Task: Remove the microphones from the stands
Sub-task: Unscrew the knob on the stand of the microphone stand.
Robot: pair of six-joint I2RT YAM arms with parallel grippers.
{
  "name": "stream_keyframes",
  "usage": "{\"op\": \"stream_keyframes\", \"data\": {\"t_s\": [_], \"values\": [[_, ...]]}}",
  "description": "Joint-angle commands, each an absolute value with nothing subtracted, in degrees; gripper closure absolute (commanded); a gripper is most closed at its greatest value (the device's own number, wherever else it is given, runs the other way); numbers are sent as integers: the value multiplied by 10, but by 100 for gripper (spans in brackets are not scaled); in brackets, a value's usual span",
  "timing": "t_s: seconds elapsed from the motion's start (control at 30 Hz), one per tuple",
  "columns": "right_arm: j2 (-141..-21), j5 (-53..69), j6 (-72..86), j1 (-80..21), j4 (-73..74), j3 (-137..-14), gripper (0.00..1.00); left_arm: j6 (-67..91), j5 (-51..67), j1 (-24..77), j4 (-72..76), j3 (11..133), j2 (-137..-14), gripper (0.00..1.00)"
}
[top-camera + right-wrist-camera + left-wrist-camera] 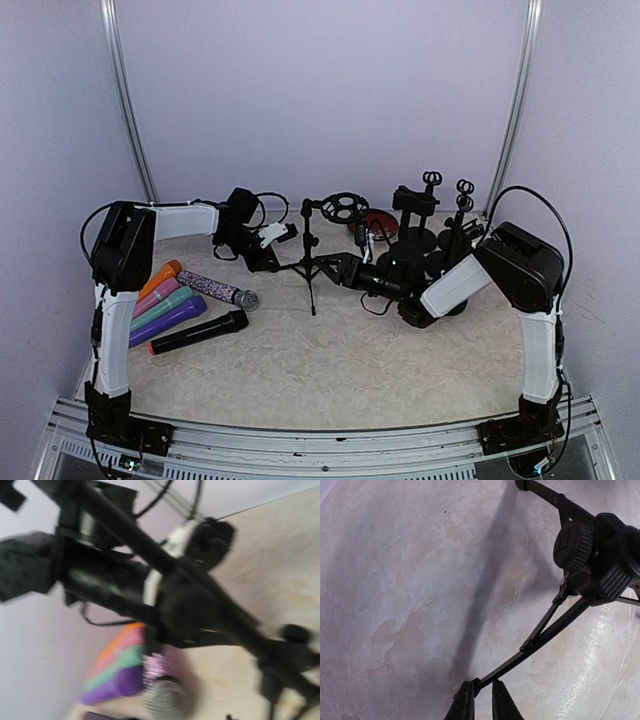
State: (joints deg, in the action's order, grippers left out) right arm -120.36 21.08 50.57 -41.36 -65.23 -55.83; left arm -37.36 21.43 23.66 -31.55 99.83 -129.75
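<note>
The left tool [482,685], fingertips pressed together, pinches the far end of one leg of the black tripod microphone stand [309,255], low against the pale marbled bench [330,370]. The right tool [333,265] meets the stand's lower part from the opposite side. The right wrist view is blurred, but the right tool's fingers are about half open.

The stand is upright at mid-bench, with a black ring mount [345,207] at its top. No microphone sits in the mount.

Left of the stand, handheld microphones lie on the bench:
- The glittery purple microphone with a silver mesh head [215,289] lies nearest the stand's foot.
- Beside it, fanned together, lie the orange microphone [160,275], pink microphone [155,296], teal microphone [160,308] and plain purple microphone [167,320].
- The black microphone with an orange end [200,331] lies nearest the arm bases.

A group of black round-based desk stands [415,240] is at the rear right.
</note>
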Motion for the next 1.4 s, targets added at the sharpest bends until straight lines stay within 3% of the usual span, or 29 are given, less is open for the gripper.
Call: {"op": "stream_keyframes", "data": {"t_s": [0.0, 0.13, 0.5, 1.17, 1.37], "values": [[-1246, 282, 654, -397, -638, -625, 52, -368, 207, 244, -325, 1009, -1320, 88], [-1283, 307, 726, -374, -621, -675, 60, -368, 207, 244, -325, 1006, -1319, 89], [-1344, 298, 834, -365, -699, -712, 67, -377, 204, 244, -321, 991, -1315, 90], [-1347, 275, 865, -351, -713, -730, 65, -381, 198, 245, -319, 990, -1315, 92], [-1292, 240, 832, -351, -680, -662, 56, -383, 195, 244, -316, 988, -1316, 93]]}}
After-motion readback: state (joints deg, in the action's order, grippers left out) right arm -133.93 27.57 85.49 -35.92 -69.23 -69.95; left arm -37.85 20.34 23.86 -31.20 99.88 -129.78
